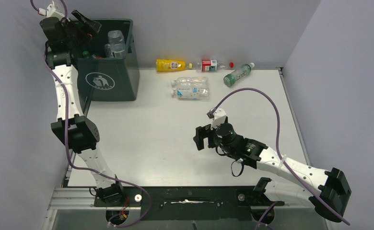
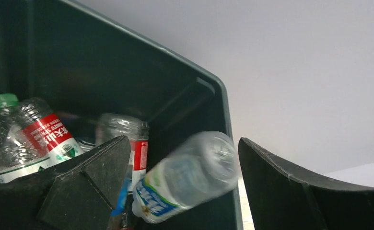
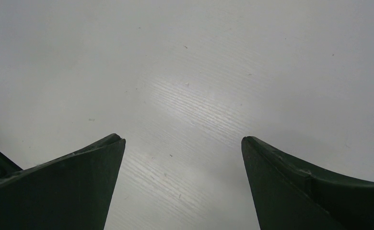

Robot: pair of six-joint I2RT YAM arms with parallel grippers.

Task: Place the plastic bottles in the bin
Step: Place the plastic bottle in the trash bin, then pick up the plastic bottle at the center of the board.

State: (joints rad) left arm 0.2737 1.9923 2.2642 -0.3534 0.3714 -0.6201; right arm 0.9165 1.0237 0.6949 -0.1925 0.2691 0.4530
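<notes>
The bin (image 1: 122,72) carries on its front a white sign (image 1: 100,80): a small figure dropping litter into a basket, inside a ring, with no words readable. Inside the bin, the bottle beside the green-capped one has a red label with white Chinese characters and a line of small Latin letters, too small to read. Next to it in the bin, the blurred bottle (image 2: 185,175) shows a blue label with yellow marks, not readable. To the right of the bin, the yellow bottle (image 1: 169,64), the red-labelled bottle (image 1: 209,65), the green-labelled bottle (image 1: 237,75) and the two clear bottles (image 1: 190,92) have labels, but their print is too small to read.
</notes>
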